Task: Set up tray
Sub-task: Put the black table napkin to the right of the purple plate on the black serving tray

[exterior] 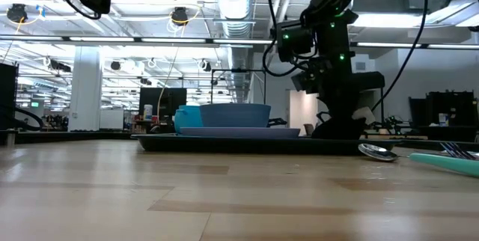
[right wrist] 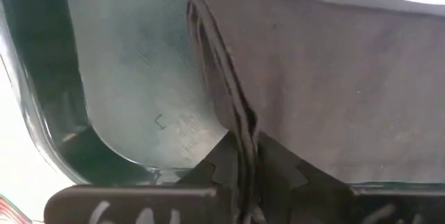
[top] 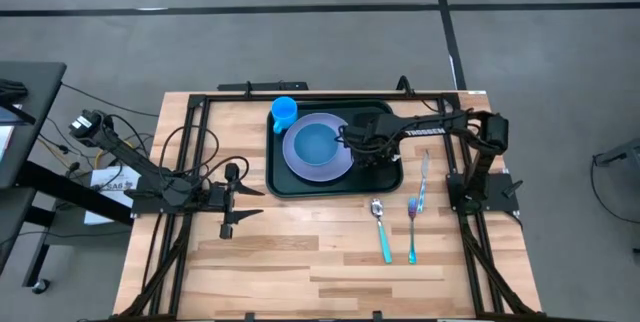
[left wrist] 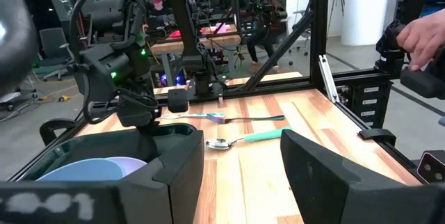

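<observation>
The dark green tray [top: 285, 184] lies on the wooden table toward its far side. On it rests a lavender plate [top: 340, 162] carrying a blue bowl [top: 315, 144], with a blue cup [top: 284, 112] at the tray's far left corner. My right gripper [top: 366, 148] points down over the tray's right part, shut on a dark grey folded cloth [right wrist: 334, 85] that lies on the tray floor [right wrist: 139, 78]. My left gripper [left wrist: 240, 175] waits open and level over the table's left side, with nothing between its fingers. My right gripper pinches the cloth's folded edge [right wrist: 243, 137] between its two fingers, from above and pointing down. Several layers show at that edge. The edge stands up a little at the fingers, while the remainder of the cloth lies flat and slack on the tray floor.
A teal-handled spoon [top: 381, 230] and fork [top: 414, 224] lie on the table to the right of the tray. Black frame rails run along the table's edges. A person's hand [left wrist: 424, 33] shows beyond the table's near side. Bare wood extends across the near half.
</observation>
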